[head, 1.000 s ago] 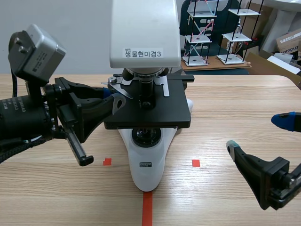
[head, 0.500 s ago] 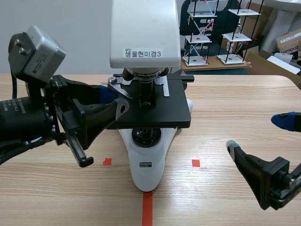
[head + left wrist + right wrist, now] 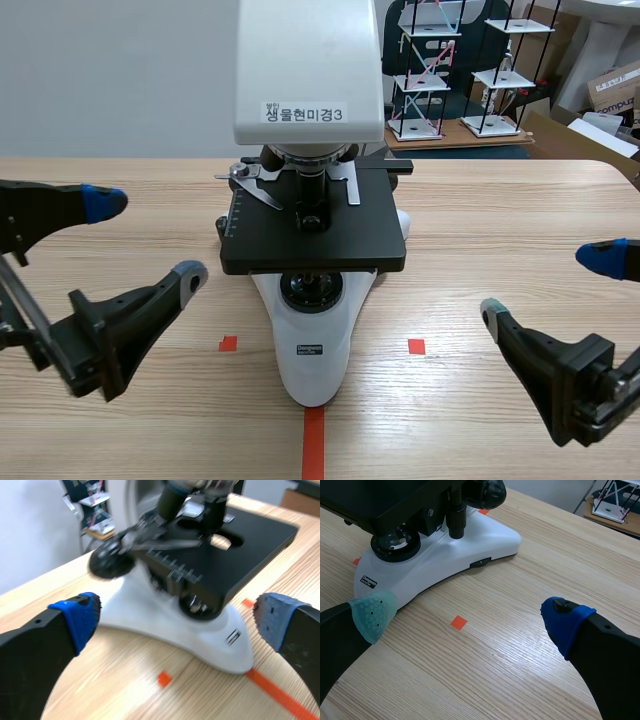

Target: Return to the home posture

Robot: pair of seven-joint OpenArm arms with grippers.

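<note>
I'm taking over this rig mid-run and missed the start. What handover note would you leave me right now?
Left tool: open, holding nothing, low on its own side, apart from the microscope.
Right tool: open, holding nothing, low on its own side, also apart from the microscope.
The microscope stands upright at the middle of the table; nothing touches it.
Done: both arms are off the microscope, the right at its side, the left still moving away.
Left: confirm the left arm reaches the home posture; the pictures cannot settle that.

Microscope [image 3: 312,200] blocks table [image 3: 500,220] centre; bare wood either side, around both wide-spread claws
</note>
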